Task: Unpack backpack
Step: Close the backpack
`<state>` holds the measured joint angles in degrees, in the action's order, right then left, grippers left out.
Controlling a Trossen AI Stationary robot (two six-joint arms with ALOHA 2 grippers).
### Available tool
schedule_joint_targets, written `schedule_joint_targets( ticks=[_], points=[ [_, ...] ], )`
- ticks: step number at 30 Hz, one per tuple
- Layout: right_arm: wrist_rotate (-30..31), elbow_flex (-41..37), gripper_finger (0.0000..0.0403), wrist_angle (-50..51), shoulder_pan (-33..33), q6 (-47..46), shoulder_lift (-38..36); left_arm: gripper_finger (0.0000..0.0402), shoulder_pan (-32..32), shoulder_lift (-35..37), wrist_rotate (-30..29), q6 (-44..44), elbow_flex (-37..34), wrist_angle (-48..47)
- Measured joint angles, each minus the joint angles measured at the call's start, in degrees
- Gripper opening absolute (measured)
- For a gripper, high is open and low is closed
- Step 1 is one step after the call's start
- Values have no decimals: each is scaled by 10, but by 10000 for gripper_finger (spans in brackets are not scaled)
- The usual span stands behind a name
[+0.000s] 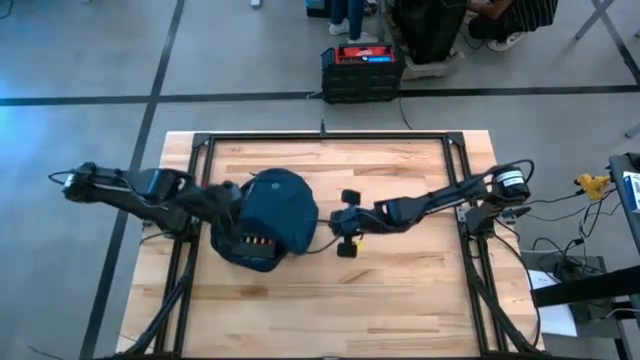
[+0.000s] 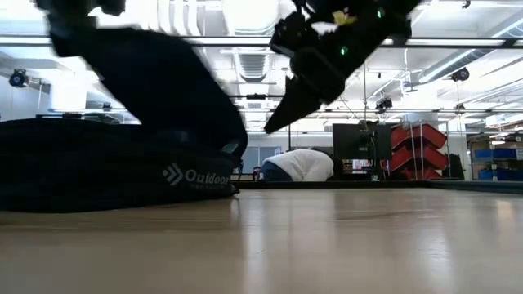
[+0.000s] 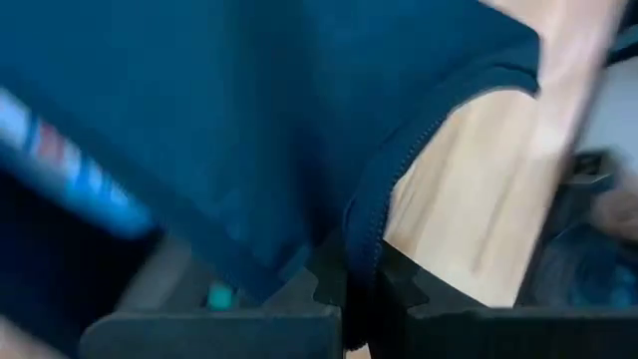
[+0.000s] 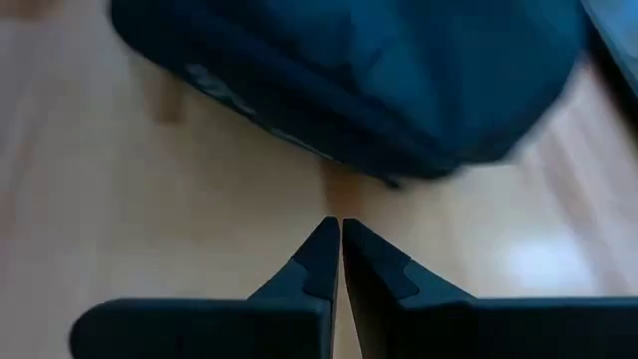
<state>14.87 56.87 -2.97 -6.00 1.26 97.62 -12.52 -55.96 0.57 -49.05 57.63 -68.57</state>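
Overhead, the backpack [image 1: 277,215] lies left of centre on the table [image 1: 400,290]. Left gripper [image 1: 228,200] pinches its fabric at the left edge; right gripper [image 1: 335,225] sits just right, apart. Low down, the right gripper [image 2: 274,122] hangs above the wood. Right wrist: fingers [image 4: 364,264] pressed together, empty.

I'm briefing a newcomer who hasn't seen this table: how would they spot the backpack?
On the wooden table, look left of centre, where the left gripper has its fingers shut on fabric. The backpack is the dark navy, rounded soft bag there, the largest loose item, with a pale logo.
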Motion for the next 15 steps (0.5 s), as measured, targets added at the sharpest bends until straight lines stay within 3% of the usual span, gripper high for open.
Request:
schedule_joint_targets(
  ticks=[6, 10, 15],
  points=[
    [4, -6, 0, -151, 9, 38, 52, 0, -6, -63, 5, -57, -4, -101],
    [49, 39, 0, -175, 27, 50, 101, 1, -6, -109, 8, -44, -8, -104],
    [53, 108, 0, -192, 44, 53, 166, 20, -7, -167, 38, -1, -8, -108]
  ],
)
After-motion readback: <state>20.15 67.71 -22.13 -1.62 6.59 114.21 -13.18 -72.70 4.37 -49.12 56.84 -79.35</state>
